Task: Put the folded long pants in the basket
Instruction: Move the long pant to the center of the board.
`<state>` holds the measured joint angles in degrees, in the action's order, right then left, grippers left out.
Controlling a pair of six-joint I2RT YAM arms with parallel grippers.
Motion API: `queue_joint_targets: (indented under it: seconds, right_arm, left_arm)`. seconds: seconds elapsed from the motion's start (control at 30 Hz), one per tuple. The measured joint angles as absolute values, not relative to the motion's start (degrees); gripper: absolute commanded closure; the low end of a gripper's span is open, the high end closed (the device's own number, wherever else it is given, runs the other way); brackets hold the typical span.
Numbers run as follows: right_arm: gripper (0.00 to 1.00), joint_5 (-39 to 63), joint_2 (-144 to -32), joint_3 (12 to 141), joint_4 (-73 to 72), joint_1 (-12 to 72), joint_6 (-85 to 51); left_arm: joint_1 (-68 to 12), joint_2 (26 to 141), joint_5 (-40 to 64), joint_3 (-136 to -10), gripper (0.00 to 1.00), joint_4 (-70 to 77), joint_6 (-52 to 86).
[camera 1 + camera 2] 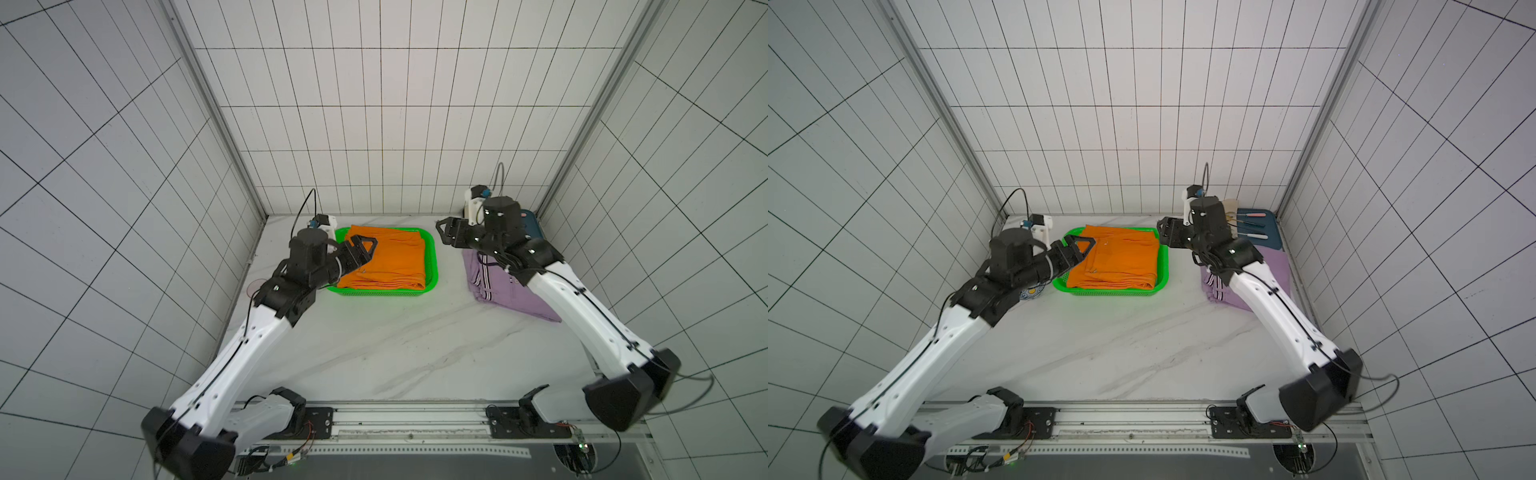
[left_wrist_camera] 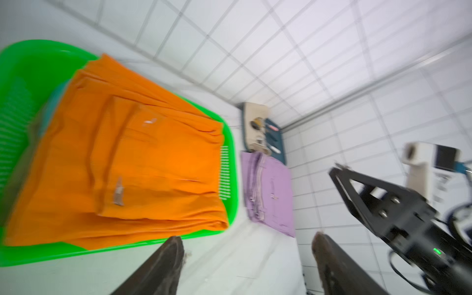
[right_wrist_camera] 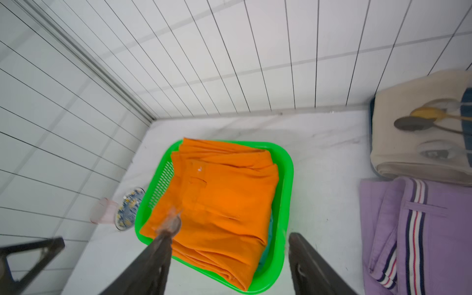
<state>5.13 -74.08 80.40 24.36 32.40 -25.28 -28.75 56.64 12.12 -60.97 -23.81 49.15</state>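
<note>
Left hand, right hand both open, empty; folded orange cloth pants well below and beyond left hand in green perforated plastic basket could snag, unfold.

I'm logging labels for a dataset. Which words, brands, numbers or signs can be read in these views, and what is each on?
No text can be read in any view.
Orange pants: a small white mark and a pale tag, both too blurred to read.
Lilac pants: stripes only, no lettering seen.
Green basket: no label visible.
</note>
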Motion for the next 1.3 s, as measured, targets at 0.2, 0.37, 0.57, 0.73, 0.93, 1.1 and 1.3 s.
queue_joint_targets:
  seconds: [0.2,0.37,0.57,0.73,0.93,1.1,1.3]
  right_arm:
    - [0.12,8.32,-55.75,65.93,24.36,30.11,-26.22]
    - [0.07,6.02,-48.03,62.54,27.51,29.95,-25.08]
    - [0.02,3.03,-44.12,62.54,28.45,28.67,-24.03]
    - [0.02,2.24,-44.47,62.54,30.11,26.24,-23.92]
    - [0.03,2.55,-45.28,62.54,31.27,23.57,-23.99]
    - [0.03,3.55,-45.43,62.54,31.9,21.96,-24.08]
    - [0.03,4.08,-45.39,62.54,32.56,21.28,-24.23]
  left_arm:
    - [-51.51,49.21,4.23,-40.36,0.1,-12.08,57.08]
    - [-64.1,66.92,-0.69,-36.88,0.07,-3.7,59.51]
    - [-66.32,89.69,-1.74,-42.28,0.07,8.25,61.54]
    - [-66.13,102.54,-1.67,-51.94,0.07,10.15,62.52]
    - [-63.33,113.34,-0.62,-61.65,0.09,11.31,63.53]
    - [-60.73,120.79,0.27,-70.83,0.1,12.86,64.1]
    - [-60.12,129.1,-0.69,-84.82,0.11,7.53,63.86]
